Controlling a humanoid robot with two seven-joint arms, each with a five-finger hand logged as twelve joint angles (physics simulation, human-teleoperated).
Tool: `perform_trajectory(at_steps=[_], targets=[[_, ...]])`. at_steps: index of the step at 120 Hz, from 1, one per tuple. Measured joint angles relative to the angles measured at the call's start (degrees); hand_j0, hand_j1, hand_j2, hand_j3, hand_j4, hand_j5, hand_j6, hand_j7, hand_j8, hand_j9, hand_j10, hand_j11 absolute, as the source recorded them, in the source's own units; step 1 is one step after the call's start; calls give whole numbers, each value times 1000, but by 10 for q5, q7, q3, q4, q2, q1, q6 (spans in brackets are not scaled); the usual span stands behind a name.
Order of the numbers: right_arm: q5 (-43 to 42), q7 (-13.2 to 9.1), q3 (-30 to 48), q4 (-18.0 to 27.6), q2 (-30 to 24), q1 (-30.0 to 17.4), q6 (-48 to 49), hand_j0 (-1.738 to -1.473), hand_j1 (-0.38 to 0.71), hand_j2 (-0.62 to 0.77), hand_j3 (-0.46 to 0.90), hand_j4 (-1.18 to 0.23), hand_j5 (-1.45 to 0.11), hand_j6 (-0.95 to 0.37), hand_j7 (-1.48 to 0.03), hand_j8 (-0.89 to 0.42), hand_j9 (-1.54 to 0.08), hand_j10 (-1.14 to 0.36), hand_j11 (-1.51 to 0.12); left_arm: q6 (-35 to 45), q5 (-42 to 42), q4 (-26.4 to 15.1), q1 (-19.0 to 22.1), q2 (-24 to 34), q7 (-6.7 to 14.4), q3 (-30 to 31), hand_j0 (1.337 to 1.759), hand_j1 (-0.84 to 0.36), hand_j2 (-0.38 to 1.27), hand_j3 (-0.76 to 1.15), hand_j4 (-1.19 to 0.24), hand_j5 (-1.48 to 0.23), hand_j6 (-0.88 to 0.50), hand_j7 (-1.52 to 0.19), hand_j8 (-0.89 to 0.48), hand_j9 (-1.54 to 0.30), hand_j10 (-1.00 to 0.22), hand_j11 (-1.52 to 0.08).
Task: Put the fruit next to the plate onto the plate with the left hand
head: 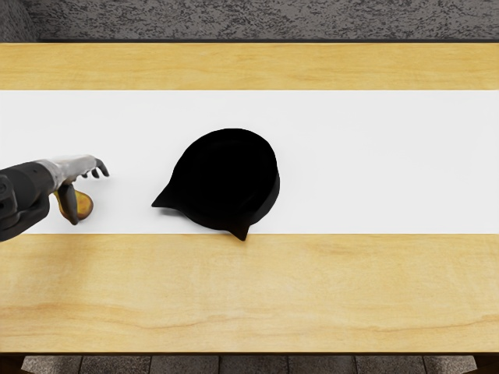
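Fruit (84, 204) lies on the bench (249, 296) far left of the plate (226, 179), with the left hand (78, 175) just over it, fingers (100, 168) spread and holding nothing, so they should wrap snugly round it before lifting.

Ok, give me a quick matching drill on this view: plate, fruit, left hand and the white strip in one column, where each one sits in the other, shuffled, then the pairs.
Column one
1. black plate
2. orange-brown fruit
3. left hand
4. white strip

Column two
A. reaches in from the picture's left edge, right over the fruit
B. lies across the wooden table, side to side
C. middle of the strip, nothing on it
D. left of the plate, apart from it, partly hidden by the hand

Pairs: 1-C, 2-D, 3-A, 4-B
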Motion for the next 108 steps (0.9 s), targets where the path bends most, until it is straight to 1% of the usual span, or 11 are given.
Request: perform_trajectory(at_steps=[22, 34, 43, 60, 83, 98, 108], targets=[[0, 0, 0, 0, 0, 0, 0, -1658, -349, 0, 0, -1, 0, -1, 0, -1, 0, 0, 0, -2, 0, 0, 1, -1, 0, 4, 1657, -33, 54, 0, -360, -474, -362, -473, -362, -473, -361, -472], [0, 0, 0, 0, 0, 0, 0, -1658, -349, 0, 0, -1, 0, -1, 0, -1, 0, -1, 0, -2, 1, 0, 0, 1, 0, 5, 1657, -57, 120, 0, -396, -516, -397, -516, -397, -516, -395, -516], [0, 0, 0, 0, 0, 0, 0, -1658, -349, 0, 0, -1, 0, -1, 0, -1, 0, 0, 0, -2, 0, 0, 0, 7, 0, 6, 1657, -99, 150, 0, -418, -541, -419, -541, -419, -542, -417, -542], [0, 0, 0, 0, 0, 0, 0, -1658, -349, 0, 0, -1, 0, -1, 0, -1, 0, 0, 0, -2, -1, 0, 1, 16, 0, 6, 1657, -140, 120, 0, -453, -594, -454, -594, -454, -594, -453, -593], [0, 0, 0, 0, 0, 0, 0, -1658, -349, 0, 0, -1, 0, -1, 0, -1, 0, 0, 0, -5, -2, 0, 1, 17, 0, 6, 1657, -214, 127, 0, -505, -664, -505, -664, -505, -663, -505, -663], [0, 0, 0, 0, 0, 0, 0, -1658, -349, 0, 0, -1, 0, -1, 0, -1, 0, 0, 0, -7, -5, 0, 1, 17, 0, 6, 1655, -231, 169, 0, -554, -714, -480, -722, -512, -726, -548, -725], [0, 0, 0, 0, 0, 0, -1, -1658, -349, 0, 0, -1, 0, -1, 0, -1, 0, 0, 0, -8, -9, 0, 0, 17, 0, 6, 1655, -240, 247, 0, -595, -753, -472, -764, -497, -773, -583, -772]])
